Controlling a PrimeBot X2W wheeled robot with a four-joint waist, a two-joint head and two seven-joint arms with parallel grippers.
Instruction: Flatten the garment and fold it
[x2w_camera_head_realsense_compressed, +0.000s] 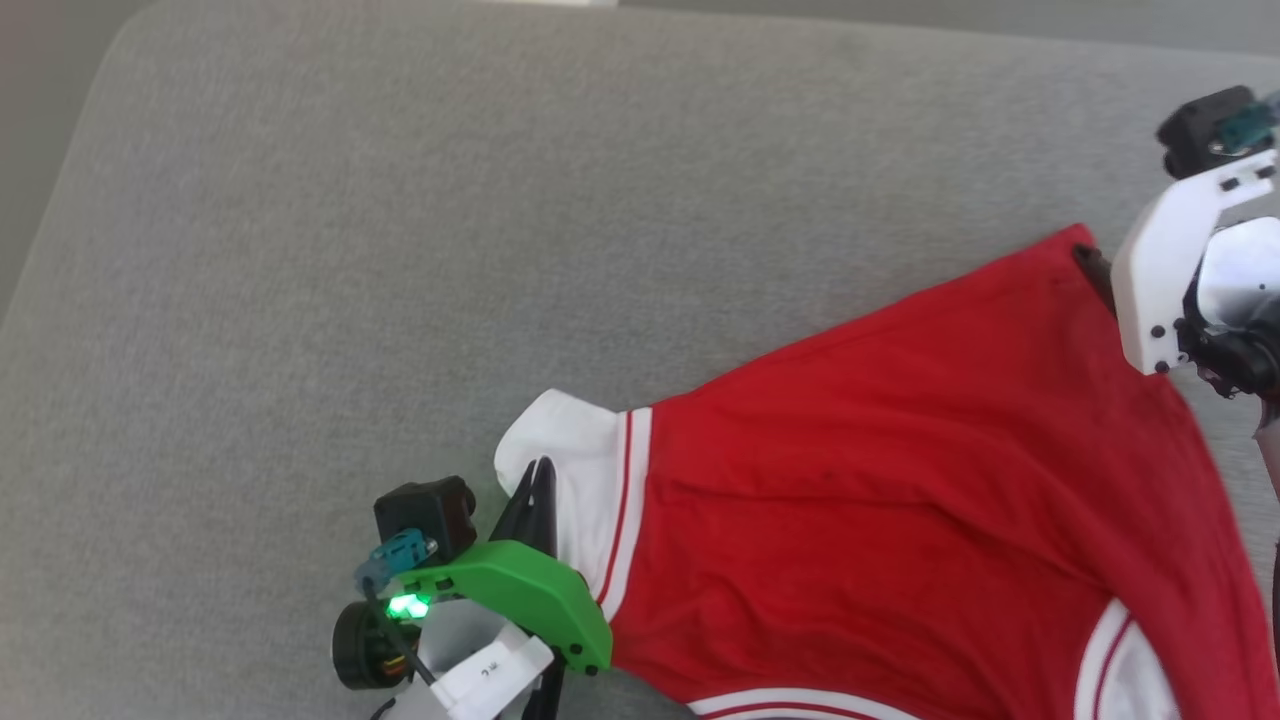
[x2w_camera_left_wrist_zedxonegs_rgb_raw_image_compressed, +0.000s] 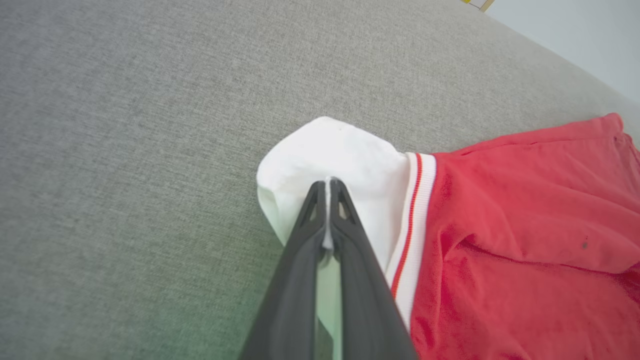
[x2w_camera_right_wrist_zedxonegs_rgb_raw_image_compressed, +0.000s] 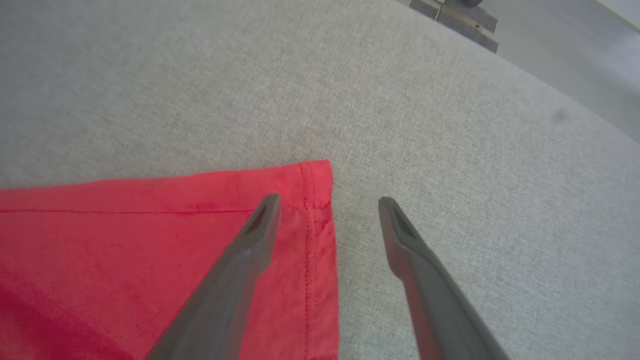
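On the grey tabletop the red shirt lies spread at a slant, running from the lower middle of the head view up toward its right side. Its white sleeve, edged with red-and-white trim, points to the robot's left. The left pincer is clamped tight on it, with a thin fold of white cloth nipped between the two dark fingers. That hold looks meant to anchor this end, or to draw it outward, so that the body of the shirt can be pulled taut against it.

At the opposite end the right pincer stands wide and holds nothing. One finger sits over the red hem corner and the other over bare grey surface just beside it, so the jaws straddle the hem's edge. I cannot tell whether the tips touch the cloth.

Long soft creases run across the red panel between sleeve and hem, so I judge the work to be in the flattening step, with no fold begun. The placing suggests a stretch from two ends. The hem corner is the natural counter-hold to the sleeve, and closing on it and drawing away from the left would likely smooth those creases. Thin cloth lying flat is hard to nip, so the fingers may slide over the hem.
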